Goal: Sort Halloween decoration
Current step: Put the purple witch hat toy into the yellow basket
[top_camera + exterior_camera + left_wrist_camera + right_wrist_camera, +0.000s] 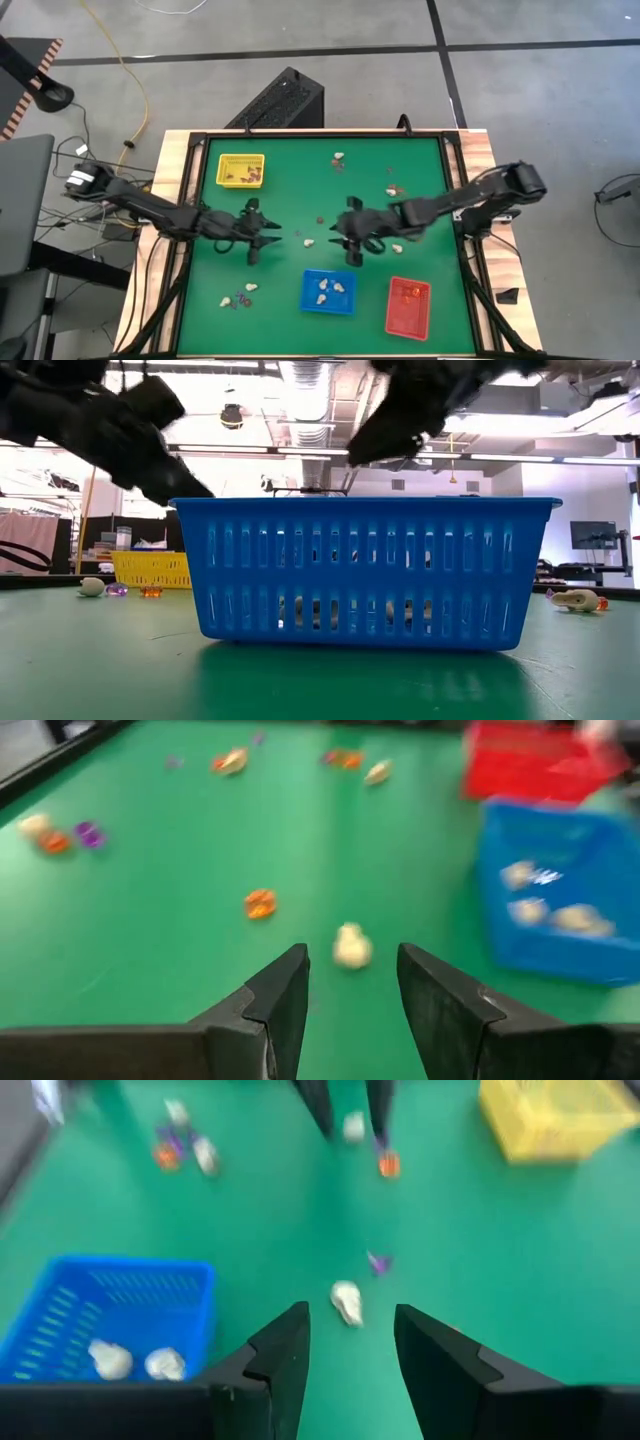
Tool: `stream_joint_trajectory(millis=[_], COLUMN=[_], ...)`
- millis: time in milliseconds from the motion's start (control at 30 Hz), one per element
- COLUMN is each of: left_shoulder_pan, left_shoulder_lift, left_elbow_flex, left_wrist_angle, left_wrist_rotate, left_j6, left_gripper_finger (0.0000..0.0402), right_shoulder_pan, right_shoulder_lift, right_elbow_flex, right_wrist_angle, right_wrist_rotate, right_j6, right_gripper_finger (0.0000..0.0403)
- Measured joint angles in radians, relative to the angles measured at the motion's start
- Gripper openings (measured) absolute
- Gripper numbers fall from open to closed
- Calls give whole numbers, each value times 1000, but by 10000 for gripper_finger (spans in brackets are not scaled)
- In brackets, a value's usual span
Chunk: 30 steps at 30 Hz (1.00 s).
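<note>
Our left gripper (350, 995) and right gripper (347, 1350), fingers apart, each facing a small whitish-cream trinket (346, 1302) on green felt.

Overhead straight down, table-level behind blue tray (365, 570), wrists forward

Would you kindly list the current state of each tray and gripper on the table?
Blue tray: upright, holding whitish trinkets.
Yellow tray: upright, some trinkets inside.
Red tray: upright, orange trinkets inside.
Left gripper: jaws open, empty.
Right gripper: jaws open, empty.
</note>
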<state>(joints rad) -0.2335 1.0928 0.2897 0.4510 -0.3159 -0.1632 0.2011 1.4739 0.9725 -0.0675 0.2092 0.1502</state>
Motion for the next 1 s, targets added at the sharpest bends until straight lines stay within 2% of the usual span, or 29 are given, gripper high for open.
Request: stream_joint_trajectory(millis=[67,167,333,467,600,1000], left_shoulder_pan=[4,23,77,122,157,214], left_shoulder_lift=[95,226,434,543,591,593], left_elbow_flex=[38,96,198,269,292,290], left_wrist_angle=[-5,4,13,12,11,-38], left_wrist_rotate=[-35,-61,-86,-28,71,227], left_j6=[22,69,164,212,216,258], left_gripper_finger=[143,143,143,143,143,143], right_shoulder_pan=[23,28,28,44,49,53], right_shoulder_lift=[-58,-114,-150,-143,-153,-130], right_elbow_flex=[-104,-214,-287,-293,-290,-291], right_wrist_angle=[166,295,337,293,278,245], right_wrist_rotate=[23,26,24,3,0,-1], right_j6=[-1,3,69,68,55,65], right_gripper_finger=[178,178,178,178,178,178])
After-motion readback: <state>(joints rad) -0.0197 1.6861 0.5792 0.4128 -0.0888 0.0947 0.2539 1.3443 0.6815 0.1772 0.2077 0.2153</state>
